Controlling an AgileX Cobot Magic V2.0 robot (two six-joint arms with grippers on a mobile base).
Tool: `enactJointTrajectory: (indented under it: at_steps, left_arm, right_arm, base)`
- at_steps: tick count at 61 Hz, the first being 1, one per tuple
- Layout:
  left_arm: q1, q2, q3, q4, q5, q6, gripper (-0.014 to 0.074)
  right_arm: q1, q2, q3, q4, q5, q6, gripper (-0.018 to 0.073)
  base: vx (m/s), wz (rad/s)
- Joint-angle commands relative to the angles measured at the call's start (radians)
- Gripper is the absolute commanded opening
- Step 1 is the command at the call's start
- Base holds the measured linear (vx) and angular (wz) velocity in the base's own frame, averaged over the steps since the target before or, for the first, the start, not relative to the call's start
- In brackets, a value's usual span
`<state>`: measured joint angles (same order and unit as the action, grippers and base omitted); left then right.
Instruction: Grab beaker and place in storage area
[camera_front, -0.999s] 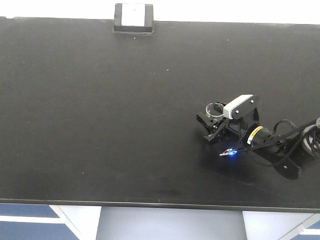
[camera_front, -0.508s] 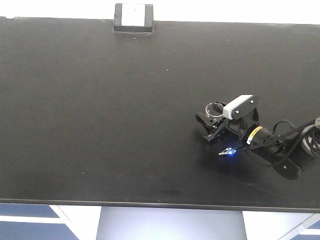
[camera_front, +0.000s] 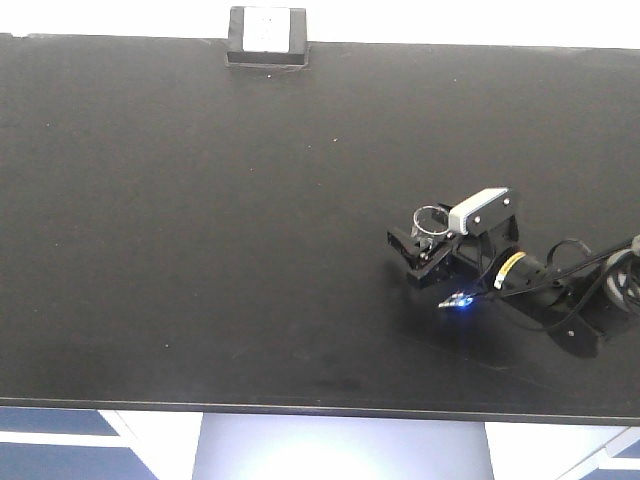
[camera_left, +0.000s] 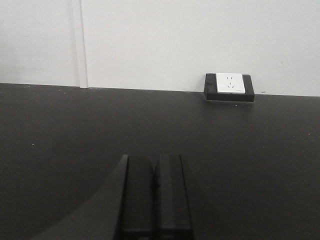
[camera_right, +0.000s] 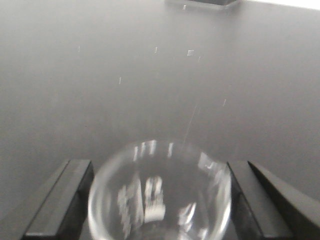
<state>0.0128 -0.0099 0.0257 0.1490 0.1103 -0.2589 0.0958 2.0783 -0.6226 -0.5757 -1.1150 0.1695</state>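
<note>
The clear glass beaker (camera_front: 431, 221) stands upright between the fingers of my right gripper (camera_front: 417, 253), at the right of the storage area's black benchtop (camera_front: 200, 200). In the right wrist view the beaker (camera_right: 160, 195) is blurred and fills the gap. The black fingers (camera_right: 65, 195) are on both of its sides. I cannot tell whether it rests on the benchtop (camera_right: 100, 75) or hangs just above it. My left gripper (camera_left: 155, 162) is shut and empty, well above the benchtop (camera_left: 60, 125). It does not show in the front view.
The small black-framed white outlet box (camera_front: 266, 35) sits at the benchtop's back edge and also shows in the left wrist view (camera_left: 230, 86). A white wall (camera_left: 150, 40) rises behind it. The right arm's cables (camera_front: 600, 280) lie at the right edge.
My right gripper has opened slightly with the beaker between its fingers. Nothing else has visibly moved.
</note>
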Motion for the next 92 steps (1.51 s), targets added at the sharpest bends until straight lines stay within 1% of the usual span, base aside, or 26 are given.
enactJointTrajectory:
  at_steps: [1, 5, 9, 17, 25, 32, 33, 37, 43, 50, 51, 55, 58, 62, 63, 66, 67, 72, 79, 92]
  left_arm:
    - [-0.006, -0.018, 0.022, -0.006, -0.085, -0.006, -0.0008]
    - [-0.006, -0.018, 0.022, -0.006, -0.085, -0.006, -0.0008]
    - [-0.006, -0.018, 0.022, -0.006, -0.085, -0.006, -0.0008]
    - [-0.006, -0.018, 0.022, -0.006, -0.085, -0.006, -0.0008]
    - [-0.006, -0.018, 0.022, -0.006, -0.085, -0.006, -0.0008]
    - [-0.006, -0.018, 0.022, -0.006, -0.085, -0.006, -0.0008]
    - [-0.006, -0.018, 0.022, -0.006, -0.085, -0.006, -0.0008]
    - [-0.006, -0.018, 0.022, -0.006, -0.085, -0.006, -0.0008]
    - [-0.006, -0.018, 0.022, -0.006, -0.085, -0.006, -0.0008]
    - [-0.006, -0.018, 0.022, -0.006, -0.085, -0.006, -0.0008]
    - [-0.006, -0.018, 0.022, -0.006, -0.085, -0.006, -0.0008]
    - [-0.006, -0.018, 0.022, -0.006, -0.085, -0.006, -0.0008]
    - [-0.006, -0.018, 0.022, -0.006, -0.085, -0.006, -0.0008]
    - [-0.006, -0.018, 0.022, -0.006, -0.085, -0.006, -0.0008]
    - [-0.006, -0.018, 0.022, -0.006, -0.085, -0.006, -0.0008]
    - [-0.006, -0.018, 0.022, -0.006, -0.085, -0.006, -0.0008]
    - [-0.006, -0.018, 0.022, -0.006, -0.085, -0.006, -0.0008]
    - [-0.006, -0.018, 0.022, -0.006, -0.085, -0.006, -0.0008]
    - [-0.006, -0.018, 0.022, -0.006, -0.085, -0.006, -0.0008]
    - [-0.006, -0.018, 0.022, -0.006, -0.085, -0.006, -0.0008]
  right_arm:
    - [-0.003, -0.116, -0.012, 0.000, 0.038, 0.019, 0.0575]
    - [-0.003, -0.170, -0.012, 0.000, 0.156, 0.053, 0.0575]
    - [-0.003, -0.223, -0.012, -0.007, 0.287, 0.109, 0.0575]
    - [-0.003, -0.323, -0.012, -0.074, 0.489, 0.222, 0.0575]
    - [-0.003, -0.419, -0.012, -0.138, 0.552, 0.285, 0.0575]
    - [-0.003, -0.495, -0.012, -0.149, 0.561, 0.325, 0.0575]
    - [-0.003, -0.574, -0.012, -0.172, 0.603, 0.396, 0.0575]
    - [-0.003, -0.625, -0.012, -0.196, 0.639, 0.444, 0.0575]
    - [-0.003, -0.716, -0.012, -0.245, 0.738, 0.535, 0.0574]
    - [-0.003, -0.871, -0.012, -0.341, 0.922, 0.719, 0.0547]
    - [-0.002, -0.893, -0.012, -0.360, 0.958, 0.757, 0.0537]
    - [0.008, -1.010, -0.012, -0.411, 1.055, 0.843, 0.0490]
    - [0.021, -1.082, -0.012, -0.423, 1.115, 0.868, 0.0441]
    - [0.054, -1.192, -0.012, -0.422, 1.192, 0.866, 0.0319]
    - [0.067, -1.212, -0.012, -0.421, 1.208, 0.866, 0.0275]
    - [0.092, -1.278, -0.012, -0.415, 1.260, 0.865, 0.0181]
    - [0.104, -1.302, -0.012, -0.413, 1.286, 0.865, 0.0134]
    - [0.142, -1.369, -0.012, -0.408, 1.376, 0.865, -0.0015]
    - [0.178, -1.444, -0.012, -0.387, 1.466, 0.865, -0.0011]
    - [0.187, -1.528, -0.012, -0.389, 1.477, 0.865, -0.0008]
  base:
    - [0.00, 0.00]
    - [0.00, 0.00]
    - [0.00, 0.00]
    - [0.00, 0.00]
    - [0.00, 0.00]
    - [0.00, 0.00]
    - [0.00, 0.00]
    - [0.00, 0.00]
    - [0.00, 0.00]
    - [0.00, 0.00]
    - [0.00, 0.00]
    - [0.00, 0.00]
    - [0.00, 0.00]
    - [0.00, 0.00]
    - [0.00, 0.00]
    - [0.00, 0.00]
    - [0.00, 0.00]
    - [0.00, 0.00]
    - [0.00, 0.00]
    - [0.00, 0.00]
